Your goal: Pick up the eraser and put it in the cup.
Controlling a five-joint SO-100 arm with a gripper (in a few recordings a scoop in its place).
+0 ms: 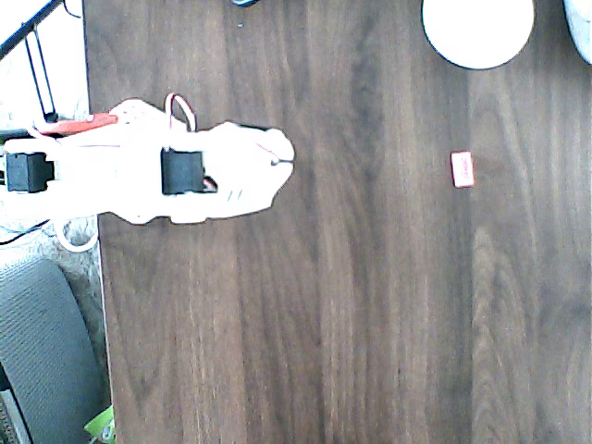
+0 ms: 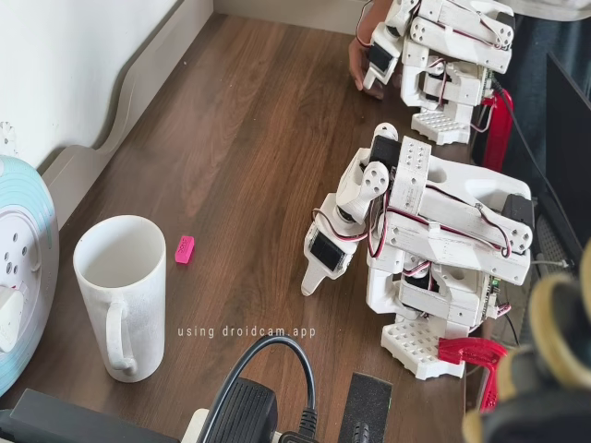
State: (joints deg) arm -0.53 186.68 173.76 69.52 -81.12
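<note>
The eraser (image 1: pixel 462 168) is a tiny pink block with a red edge, lying flat on the dark wooden table (image 1: pixel 370 324) at the right. In the fixed view the eraser (image 2: pixel 185 249) lies just right of the cup's rim, apart from it. The cup (image 1: pixel 478 28) is a plain white mug, upright and empty at the top right; the fixed view has the cup (image 2: pixel 120 295) at the lower left. My white arm is folded at the table's left side. Its gripper (image 1: pixel 287 162) is shut with nothing in it, far left of the eraser. The gripper (image 2: pixel 314 277) points down at the table.
A white round spool with a bluish rim (image 2: pixel 18 277) stands beside the cup, at the corner (image 1: pixel 581 23) in the overhead view. A black power adapter with its cable (image 2: pixel 249 406) lies at the near edge. A red clamp (image 2: pixel 466 351) holds the arm's base.
</note>
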